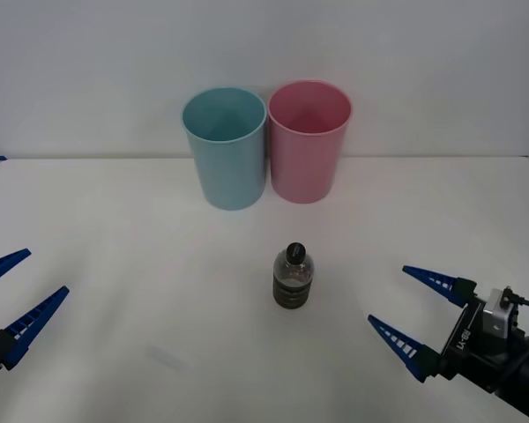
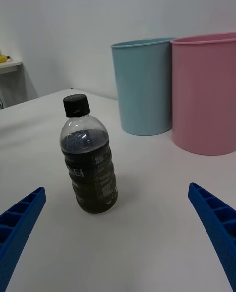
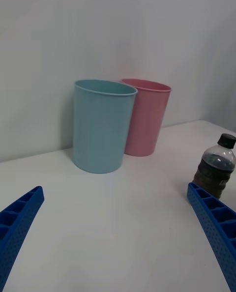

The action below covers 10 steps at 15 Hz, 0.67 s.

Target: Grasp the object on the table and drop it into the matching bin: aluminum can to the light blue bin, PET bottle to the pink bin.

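The bottle [image 1: 293, 278] stood upright near the middle of the table [image 1: 115, 264], black cap on, dark liquid filling most of it, free of both grippers. At the table's far edge the blue bin [image 1: 225, 148] and the pink bin [image 1: 309, 141] stood upright side by side, touching or nearly so, blue on the robot's left and pink on the right. The bottle sat well apart from them, toward the near edge, roughly in line with the gap between the two.

The right gripper [image 1: 417, 310] hovered low near the table's near right corner, its blue ribbed fingers spread wide and pointing toward the bottle, with nothing between them. In the right wrist view the bottle [image 2: 88, 155] stood ahead between the open fingers [image 2: 19, 223], not touching either, with both bins behind it.

The left gripper [image 1: 11, 293] hung at the table's near left edge, its fingers also spread apart and empty. In its wrist view the blue bin [image 3: 102, 125] and pink bin [image 3: 147, 117] stood ahead, and the bottle [image 3: 215, 166] showed off to one side.
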Motion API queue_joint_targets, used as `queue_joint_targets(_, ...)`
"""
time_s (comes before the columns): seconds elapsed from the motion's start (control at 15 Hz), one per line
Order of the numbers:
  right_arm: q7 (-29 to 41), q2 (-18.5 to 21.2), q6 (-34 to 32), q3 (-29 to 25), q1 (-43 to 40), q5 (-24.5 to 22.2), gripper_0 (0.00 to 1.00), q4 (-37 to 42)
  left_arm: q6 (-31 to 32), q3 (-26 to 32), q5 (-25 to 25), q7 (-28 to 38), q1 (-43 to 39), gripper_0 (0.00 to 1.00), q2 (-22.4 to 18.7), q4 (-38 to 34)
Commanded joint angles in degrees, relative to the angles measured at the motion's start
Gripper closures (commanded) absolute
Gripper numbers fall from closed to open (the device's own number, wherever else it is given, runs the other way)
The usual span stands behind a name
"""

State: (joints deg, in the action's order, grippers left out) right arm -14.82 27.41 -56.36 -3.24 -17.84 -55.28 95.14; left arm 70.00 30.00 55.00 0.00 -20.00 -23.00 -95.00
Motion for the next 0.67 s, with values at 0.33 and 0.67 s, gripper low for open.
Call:
queue_joint_targets(0.33, -4.0, -0.2, 6.0, 8.8, 7.8, -0.6, 0.00, -6.8, 0.0, 0.0, 0.0, 0.0, 0.0, 0.00, 0.0, 0.0)
queue_joint_targets(0.67, -5.7, -0.3, 11.3, 14.1, 10.1, -0.6, 0.00, -6.8, 0.0, 0.0, 0.0, 0.0, 0.0, 0.00, 0.0, 0.0)
